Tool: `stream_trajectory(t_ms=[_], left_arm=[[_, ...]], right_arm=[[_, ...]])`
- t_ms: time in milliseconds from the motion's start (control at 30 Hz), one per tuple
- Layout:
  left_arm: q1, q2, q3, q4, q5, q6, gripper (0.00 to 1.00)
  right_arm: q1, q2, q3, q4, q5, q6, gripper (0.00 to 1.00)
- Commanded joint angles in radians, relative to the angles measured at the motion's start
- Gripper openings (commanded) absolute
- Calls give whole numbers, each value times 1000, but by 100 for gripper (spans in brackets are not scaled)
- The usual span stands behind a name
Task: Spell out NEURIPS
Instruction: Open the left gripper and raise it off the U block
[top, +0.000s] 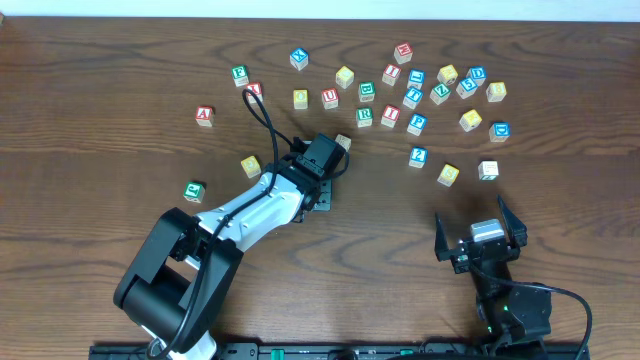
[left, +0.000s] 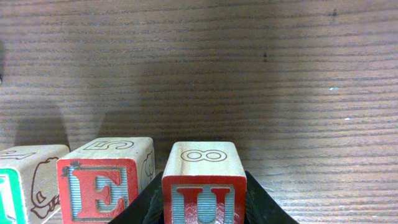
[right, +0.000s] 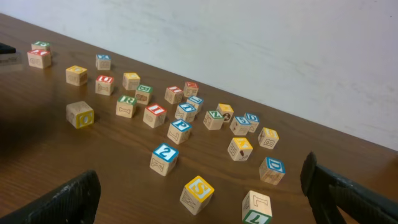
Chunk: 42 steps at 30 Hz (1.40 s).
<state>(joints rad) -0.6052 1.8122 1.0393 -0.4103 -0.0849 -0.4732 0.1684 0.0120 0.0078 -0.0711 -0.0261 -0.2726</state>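
Note:
In the left wrist view my left gripper (left: 204, 210) is shut on a wooden block with a red U (left: 204, 186). The block sits close to the right of a red E block (left: 102, 183). A third block with a green face (left: 25, 180) stands left of that. In the overhead view the left gripper (top: 322, 188) covers these blocks. My right gripper (top: 470, 210) is open and empty near the front right. In the right wrist view (right: 200, 171) it stands wide open just in front of a yellow S block (right: 197, 193). Green R (top: 364, 116), red I (top: 390, 114) and blue P (top: 417, 123) blocks lie at the back.
Several loose letter blocks are scattered across the back right, among them another red U (top: 329, 97). A red A block (top: 204, 115), a yellow block (top: 250, 165) and a green block (top: 194, 190) lie at the left. A tan block (top: 343, 142) sits beside the left wrist.

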Motion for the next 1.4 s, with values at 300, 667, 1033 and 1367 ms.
stream_trajectory(t_ms=[300, 667, 1033, 1367], left_arm=[[0, 11, 27, 4, -13, -6, 42], [0, 11, 28, 17, -13, 18, 42], [0, 10, 61, 8, -14, 40, 42], [0, 9, 79, 0, -15, 62, 42]], right_arm=[[-13, -5, -2, -4, 8, 14, 99], [-13, -5, -2, -4, 8, 14, 99], [-13, -5, -2, -4, 8, 14, 99], [-13, -5, -2, -4, 8, 14, 99]])
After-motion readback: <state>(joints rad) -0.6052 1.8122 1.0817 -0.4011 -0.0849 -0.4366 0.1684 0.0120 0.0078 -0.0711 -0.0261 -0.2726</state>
